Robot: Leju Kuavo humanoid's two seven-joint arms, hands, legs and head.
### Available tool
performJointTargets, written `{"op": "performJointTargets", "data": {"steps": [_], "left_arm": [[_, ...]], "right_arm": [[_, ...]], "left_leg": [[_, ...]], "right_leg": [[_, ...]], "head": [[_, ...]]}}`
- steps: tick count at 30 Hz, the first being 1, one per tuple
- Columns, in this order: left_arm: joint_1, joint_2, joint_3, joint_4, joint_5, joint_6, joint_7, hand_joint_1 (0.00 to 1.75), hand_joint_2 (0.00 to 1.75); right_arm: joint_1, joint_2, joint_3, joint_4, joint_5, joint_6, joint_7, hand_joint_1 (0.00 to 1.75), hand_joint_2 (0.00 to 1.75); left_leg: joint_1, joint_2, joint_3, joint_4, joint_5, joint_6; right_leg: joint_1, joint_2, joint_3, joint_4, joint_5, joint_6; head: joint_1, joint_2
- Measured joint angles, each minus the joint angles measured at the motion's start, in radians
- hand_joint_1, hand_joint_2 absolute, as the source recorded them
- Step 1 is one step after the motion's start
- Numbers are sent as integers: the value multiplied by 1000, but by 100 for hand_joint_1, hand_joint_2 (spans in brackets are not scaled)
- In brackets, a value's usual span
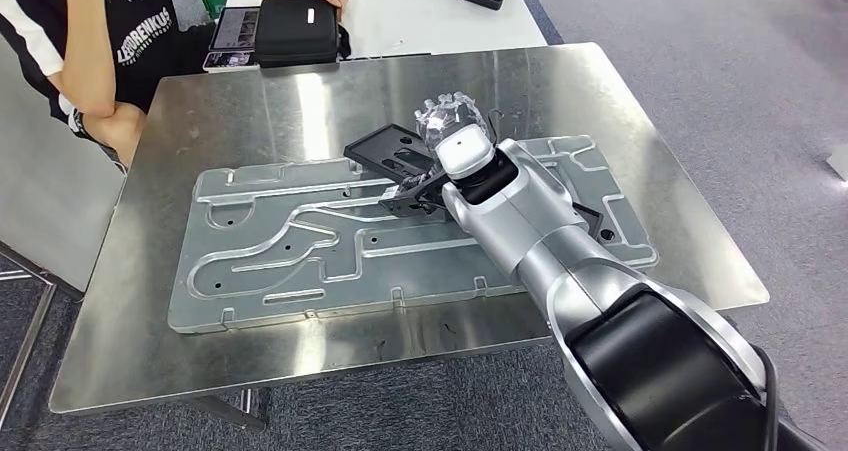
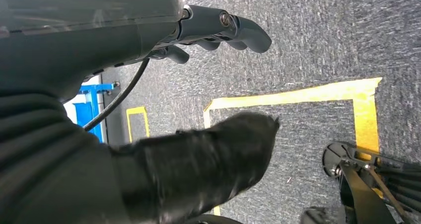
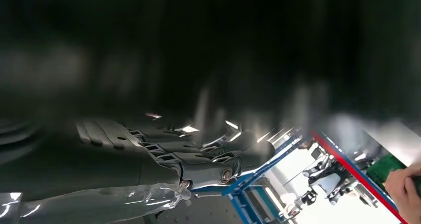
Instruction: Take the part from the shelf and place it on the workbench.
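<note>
The black part (image 1: 392, 153) lies tilted on the workbench (image 1: 250, 111), grasped underneath the right hand (image 1: 452, 131).

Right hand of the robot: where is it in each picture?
Head view: right hand at centre, gripping the black part over the workbench.
Right wrist view: its dark fingers, low, left of middle.
Left wrist view: not in it; that is the left hand.
Shared landmark: probably the person, head and right wrist views.
</note>
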Motion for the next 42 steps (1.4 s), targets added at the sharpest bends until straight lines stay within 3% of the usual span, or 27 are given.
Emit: {"op": "performJointTargets", "data": {"steps": [2,3,7,9,11,12,13,14,16,18,22,24,26,27,28,29,30,32,33,35,38,39,40,42], "left_arm": [[0,-1,0,0,0,-2,0,0,0],[0,-2,1,0,0,-3,-1,0,0],[0,-3,1,0,1,-7,-8,0,0],[0,-2,1,0,2,-9,-10,0,0],[0,-3,1,0,3,-11,-10,0,0],[0,-3,2,0,3,-12,-10,0,0],[1,-3,2,0,3,-13,-9,0,0],[1,-2,2,0,3,-14,-9,0,0],[0,-2,2,0,2,-15,-9,0,0],[-1,-1,1,0,0,-17,-10,0,0],[-2,-1,1,0,-5,-17,-12,0,0],[-3,-1,1,0,-6,-17,-12,0,0],[-3,0,1,0,-7,-17,-12,0,0],[-3,0,1,0,-8,-17,-12,0,0],[-3,0,1,0,-8,-18,-12,0,0],[-3,0,1,0,-8,-18,-11,0,0],[-4,0,1,0,-8,-18,-11,0,0],[-4,-1,1,0,-8,-18,-11,0,0],[-4,-1,1,0,-8,-18,-11,0,0],[-4,-2,1,0,-8,-19,-11,0,0],[-3,-2,1,0,-8,-23,-12,0,0],[-2,-2,1,0,-8,-24,-12,0,0],[-2,-2,1,0,-8,-25,-12,0,0],[-2,-2,1,0,-8,-26,-12,0,0]], "right_arm": [[-3,0,0,-2,0,-1,0,0,0],[-4,0,0,-2,0,-1,0,0,0],[-6,1,-1,-3,0,0,0,0,0],[-9,1,-1,-4,2,1,0,0,0],[-11,1,-1,-4,3,4,0,0,0],[-11,0,-1,-3,3,5,0,0,0],[-12,0,-1,-3,3,6,0,0,0],[-12,0,-1,-3,3,7,0,0,0],[-16,-2,-1,-3,4,7,0,0,0],[-21,-4,-2,-4,4,6,1,0,0],[-23,-15,-4,-3,7,4,2,0,0],[-24,-24,-4,-3,9,4,2,0,0],[-23,-31,-5,-3,13,4,2,0,0],[-22,-34,-5,-3,14,4,2,0,0],[-21,-36,-5,-3,15,4,2,0,0],[-20,-38,-5,-3,15,4,2,0,0],[-21,-39,-5,-3,16,4,2,0,0],[-23,-40,-5,-4,17,4,2,0,0],[-25,-40,-5,-5,17,4,2,0,0],[-26,-41,-5,-7,18,4,2,0,0],[-26,-43,-5,-7,18,3,2,0,0],[-26,-43,-5,-7,18,3,2,0,0],[-26,-43,-5,-7,18,2,2,0,0],[-27,-43,-5,-7,18,2,2,0,0]], "left_leg": [[-3,-1,0,1,-2,-4],[-4,-1,-1,1,-2,-7],[-4,1,-4,9,-15,-26],[-3,2,-33,87,-73,-31],[-3,3,-83,215,-142,-35],[-2,3,-99,258,-156,-37],[-1,3,-98,266,-152,-39],[0,3,-78,235,-130,-40],[1,3,-9,108,-74,-39],[-1,1,29,26,-48,-33],[-2,2,20,14,-27,-9],[1,6,7,7,-9,5],[-2,7,-12,7,5,11],[-3,8,-21,8,12,11],[-4,9,-31,8,19,11],[-4,9,-40,9,26,10],[-5,9,-49,9,33,9],[-7,8,-60,10,47,4],[-7,8,-63,8,54,-1],[-5,7,-65,2,68,-11],[-3,5,-69,-8,81,-26],[-3,4,-77,3,61,-30],[-3,4,-89,32,24,-33],[-1,5,-120,146,-80,-38]], "right_leg": [[6,0,62,-134,51,-11],[10,0,76,-168,59,-14],[7,-2,83,-191,70,-25],[2,-5,86,-202,79,-33],[2,-6,81,-200,81,-36],[2,-6,77,-197,81,-36],[2,-6,73,-192,81,-36],[2,-6,69,-187,81,-35],[2,-5,59,-174,80,-33],[5,-3,49,-163,82,-25],[6,-1,36,-155,84,-1],[2,-1,11,-89,21,9],[-1,-2,-26,35,-66,17],[-2,-2,-38,87,-92,20],[-2,-2,-36,113,-98,20],[-2,-2,-15,104,-87,19],[-2,-2,26,55,-62,15],[2,0,127,-92,-31,3],[6,1,160,-145,-24,-3],[14,2,178,-186,-23,-8],[14,-1,166,-199,3,-19],[11,-4,158,-207,19,-27],[8,-6,148,-215,34,-34],[7,-7,121,-218,60,-43]], "head": [[0,0],[0,0],[0,0],[0,0],[0,0],[0,0],[0,0],[0,0],[0,0],[0,0],[0,0],[0,0],[0,0],[0,0],[0,0],[0,0],[0,0],[0,0],[0,0],[0,0],[0,0],[0,0],[0,0],[0,0]]}}
